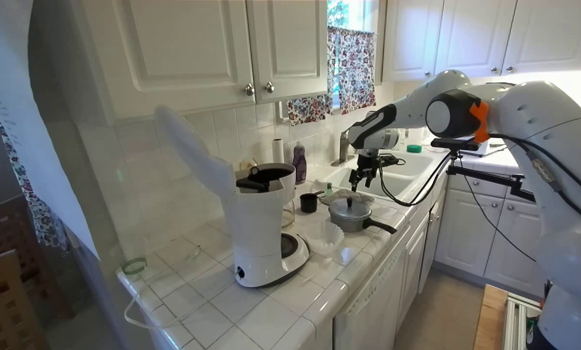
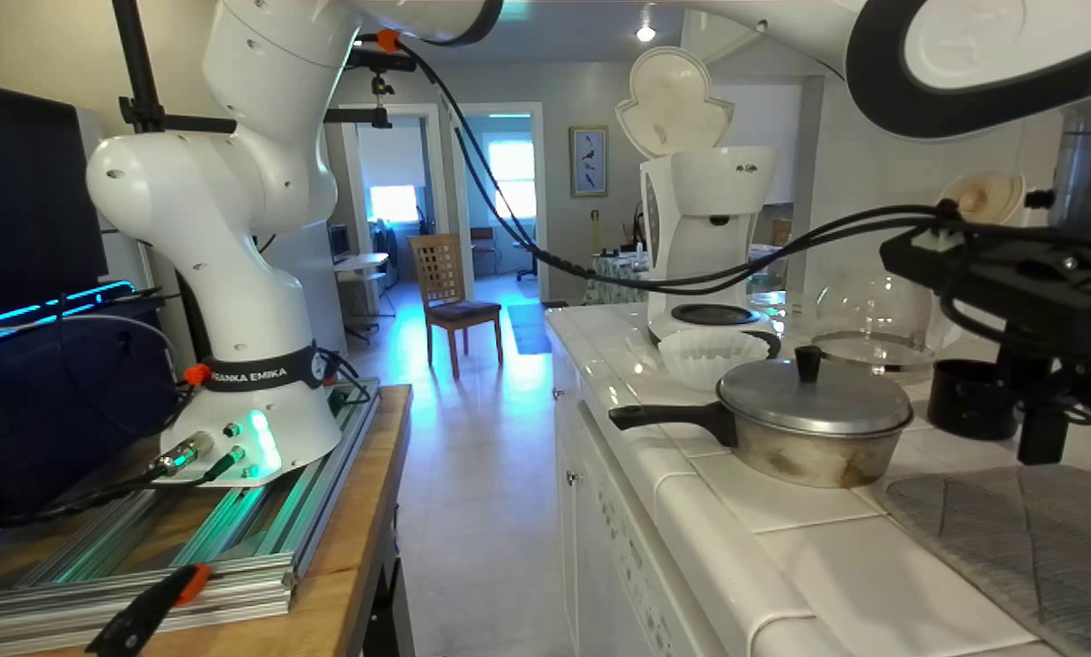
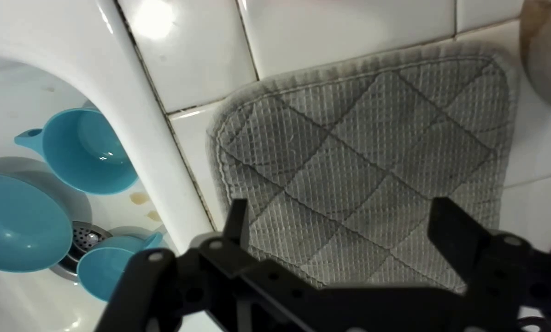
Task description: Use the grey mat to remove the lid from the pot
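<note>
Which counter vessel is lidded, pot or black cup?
The silvery long-handled pot: its lid sits on top, whereas the black cup shows none.

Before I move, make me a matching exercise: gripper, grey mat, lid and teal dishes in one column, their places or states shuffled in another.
1. gripper
2. grey mat
3. lid
4. teal dishes

A. covering the pot
B. in the sink
C. jaws wide open
D. on the counter beside the sink

Pairs: 1-C; 2-D; 3-A; 4-B
</note>
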